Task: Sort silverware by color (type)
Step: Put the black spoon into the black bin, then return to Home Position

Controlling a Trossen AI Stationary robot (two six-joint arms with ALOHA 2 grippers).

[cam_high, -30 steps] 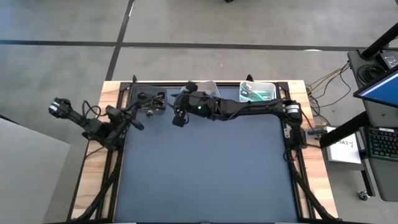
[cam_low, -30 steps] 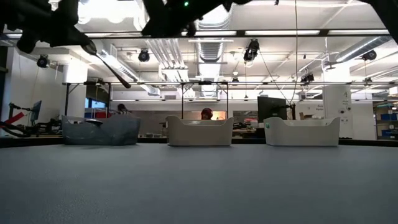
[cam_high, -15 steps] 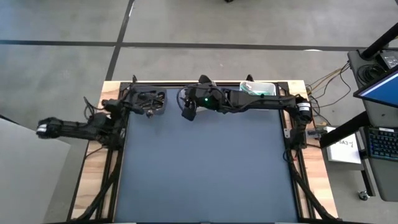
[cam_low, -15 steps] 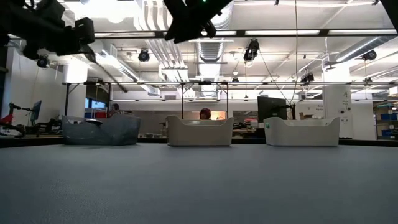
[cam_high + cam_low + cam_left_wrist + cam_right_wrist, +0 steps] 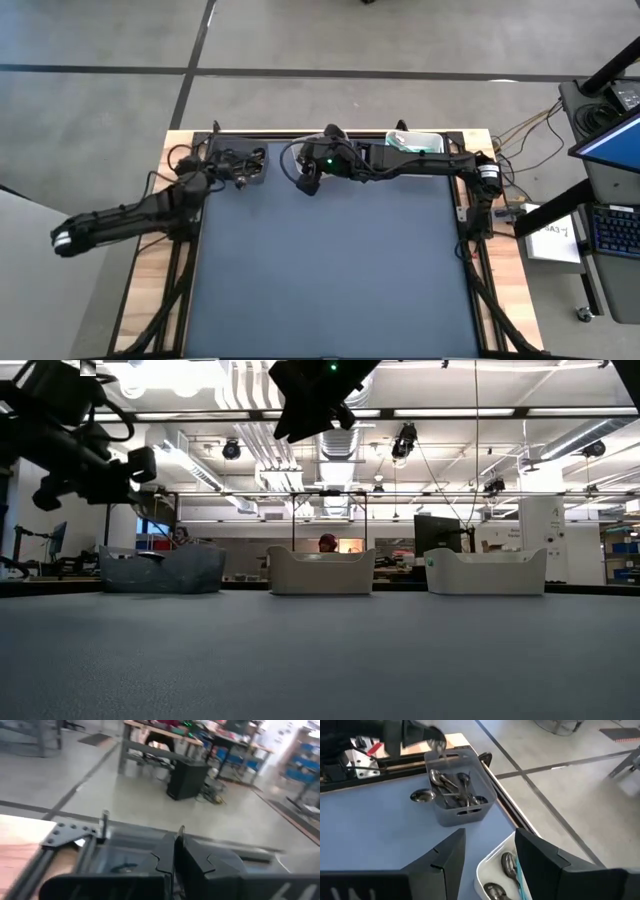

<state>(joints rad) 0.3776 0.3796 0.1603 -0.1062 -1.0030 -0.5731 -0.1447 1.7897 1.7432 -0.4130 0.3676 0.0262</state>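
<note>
From above, right gripper (image 5: 309, 183) by the back bins, left gripper (image 5: 212, 168) near the dark grey bin (image 5: 243, 165), left wrist view, fingers (image 5: 165, 857) pressed together, right wrist view, jaws spread, silverware (image 5: 456, 789) in the grey bin.

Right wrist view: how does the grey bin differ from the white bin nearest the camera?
The grey bin has dark walls; the white bin has pale ones. The grey bin holds a pile of utensils with no teal showing; the white bin holds spoons and one teal handle. Both sit on the table and hold silverware.
</note>
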